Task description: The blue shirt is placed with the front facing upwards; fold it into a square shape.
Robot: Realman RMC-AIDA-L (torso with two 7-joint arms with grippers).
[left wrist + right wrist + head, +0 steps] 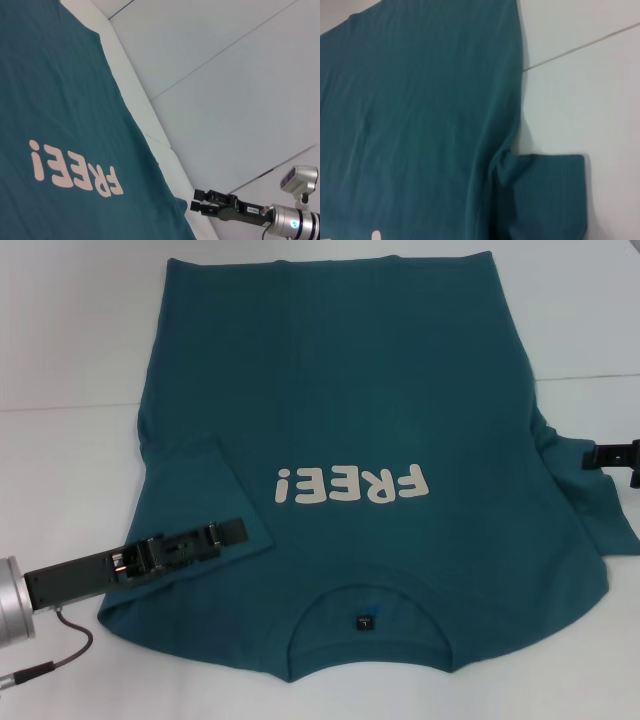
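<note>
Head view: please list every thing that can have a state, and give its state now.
blue shirt: lies flat, front up, print visible.
left sleeve: folded inward onto the shirt body.
right sleeve: spread outward, not yet folded.
left tool: over the folded left sleeve.
right tool: at the right sleeve's edge.

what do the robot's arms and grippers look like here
The left gripper is a long, flat black assembly with small metal parts, on a silver cylindrical wrist trailing a thin dark cable. The right gripper is likewise black and slim, with a small white label, joined to a silver wrist with a blue ring.
</note>
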